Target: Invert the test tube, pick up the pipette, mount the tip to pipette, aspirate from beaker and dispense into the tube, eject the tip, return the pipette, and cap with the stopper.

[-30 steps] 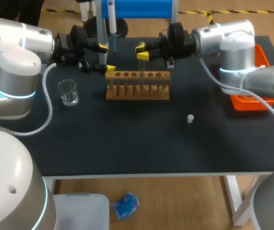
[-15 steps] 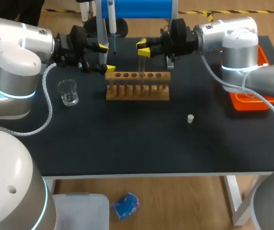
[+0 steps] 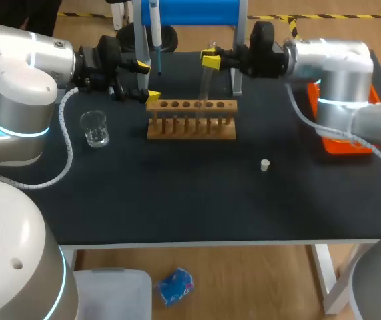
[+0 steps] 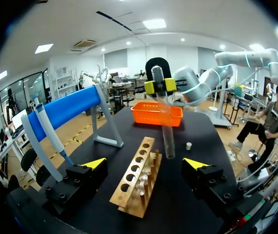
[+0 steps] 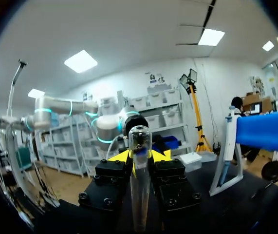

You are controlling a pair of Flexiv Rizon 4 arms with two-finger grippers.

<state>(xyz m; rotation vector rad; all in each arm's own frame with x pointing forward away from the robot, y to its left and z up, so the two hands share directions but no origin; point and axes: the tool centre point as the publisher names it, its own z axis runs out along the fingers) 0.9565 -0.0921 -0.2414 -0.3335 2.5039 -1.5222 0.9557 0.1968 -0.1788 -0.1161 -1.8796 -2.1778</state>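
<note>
Right hand clenched on the test tube, held over the wooden rack near the far edge of the tabletop; left hand released, fingers spread, at the rack's left end.

A: layout? where's the rack?
B: upper centre of frame, on the table; beaker left of it, apart; stopper lower right of it, well apart; tray at the right edge, partly under the right arm
A: pipette, tube?
B: pipette top centre, on its stand behind the rack's left end; test tube between the right gripper fingers, over the rack's right half; left gripper just beside the rack's left end
</note>
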